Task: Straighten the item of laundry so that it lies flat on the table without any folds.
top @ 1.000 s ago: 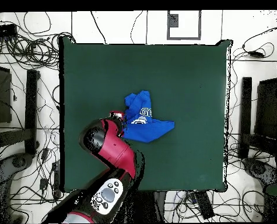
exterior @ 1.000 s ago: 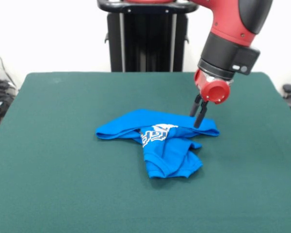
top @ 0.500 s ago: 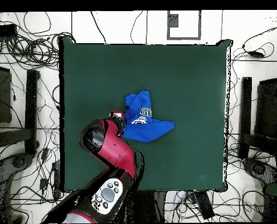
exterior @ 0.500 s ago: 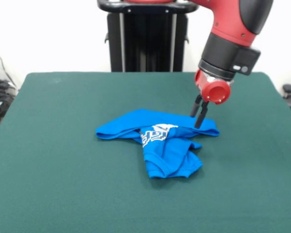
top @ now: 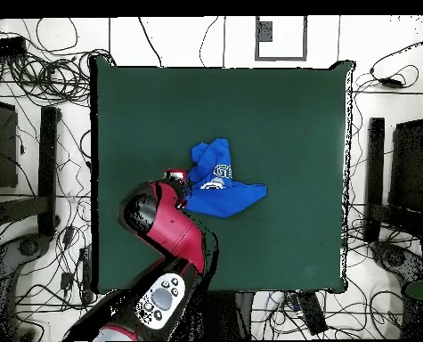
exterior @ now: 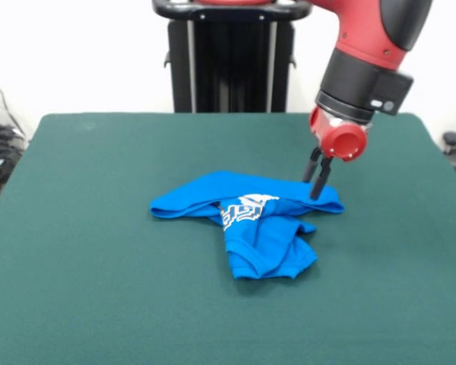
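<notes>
Arm (exterior: 372,30): glossy red shell with black joint sections. Wrist ends in a black cylindrical collar (exterior: 362,84) carrying a small pale marking on its side, then a round red cap (exterior: 340,140). Gripper (exterior: 318,182): two thin black jaws. Overhead view: grey control pad with buttons (top: 164,295) set on a black section.

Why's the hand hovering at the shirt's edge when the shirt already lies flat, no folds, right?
Not flat. The shirt is bunched and folded over itself, with the lettering creased, as the front view shows. The hand is at its edge.
</notes>
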### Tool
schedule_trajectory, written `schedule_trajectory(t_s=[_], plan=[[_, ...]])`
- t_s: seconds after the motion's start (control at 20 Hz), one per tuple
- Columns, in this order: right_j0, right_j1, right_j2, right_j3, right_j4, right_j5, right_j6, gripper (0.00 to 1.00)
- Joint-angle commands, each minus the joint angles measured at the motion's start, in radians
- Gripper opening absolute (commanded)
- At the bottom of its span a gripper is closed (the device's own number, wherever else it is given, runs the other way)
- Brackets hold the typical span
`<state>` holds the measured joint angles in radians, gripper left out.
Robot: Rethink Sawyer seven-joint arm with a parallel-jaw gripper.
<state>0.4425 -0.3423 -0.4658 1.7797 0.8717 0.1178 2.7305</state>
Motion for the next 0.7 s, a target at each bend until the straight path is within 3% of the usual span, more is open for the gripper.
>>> schedule_trajectory(t_s=[0.05, 0.7], plan=[[0.041, 0.002, 0.082, -0.008, -0.001, 0.064, 0.177, 1.0], [0.012, 0.01, 0.13, 0.003, 0.002, -0.001, 0.167, 1.0]])
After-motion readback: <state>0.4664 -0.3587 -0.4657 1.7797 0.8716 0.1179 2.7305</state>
